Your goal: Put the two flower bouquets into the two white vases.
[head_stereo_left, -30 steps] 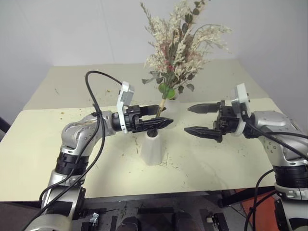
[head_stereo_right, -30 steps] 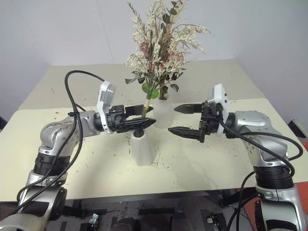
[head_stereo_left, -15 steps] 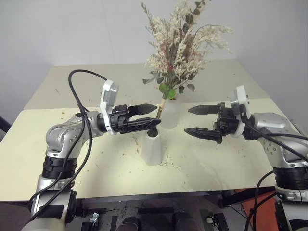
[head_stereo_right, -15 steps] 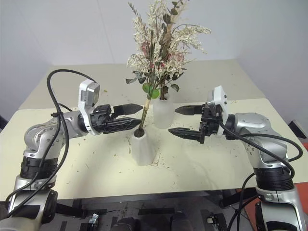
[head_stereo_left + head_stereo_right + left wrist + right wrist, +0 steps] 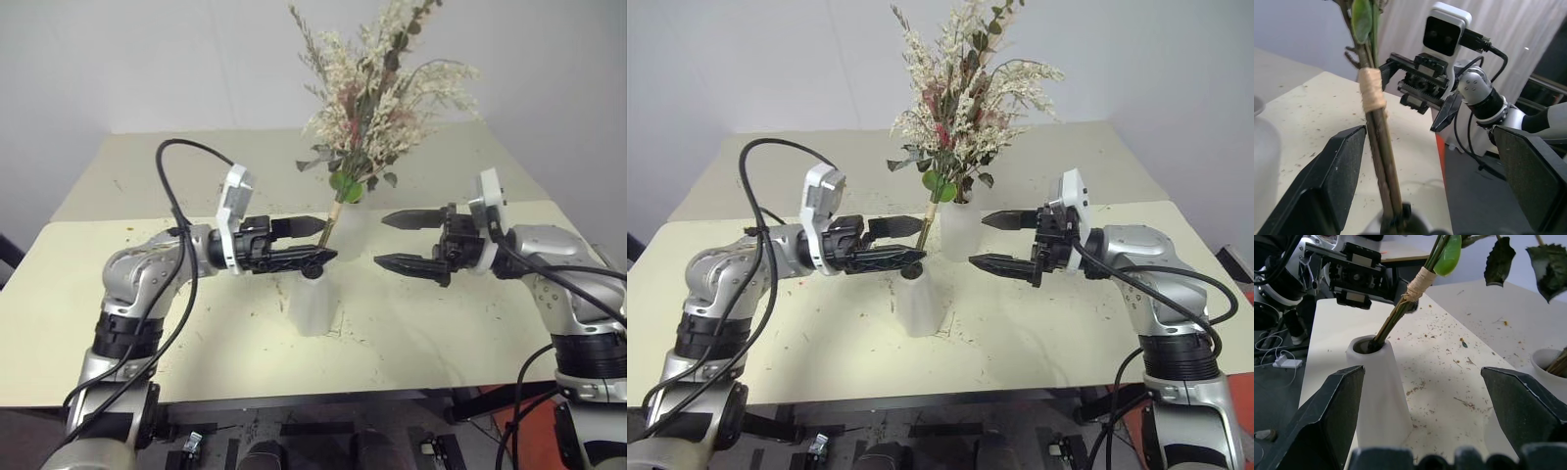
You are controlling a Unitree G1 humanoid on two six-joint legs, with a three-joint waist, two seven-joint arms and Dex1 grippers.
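The tapered white vase stands at the table's middle. A bouquet stem, taped and with a green leaf, rises out of its mouth and leans right. Behind it stands the bottle-shaped vase, holding the other bouquet. The cream and pink heads of both bunches overlap above. My left gripper is open just above the tapered vase. Its fingers straddle the stem with a gap on each side. My right gripper hangs open to the right of both vases, pointing at them, with nothing in it.
The cream table is strewn with dried plant crumbs around the vases. A second table top adjoins it at the back, against a white wall. The front edge runs just below the arms.
My left wrist has turned and its fingertips have drawn slightly left, now showing spread around the stem. The flower heads lean a little further right. The right gripper has not moved.
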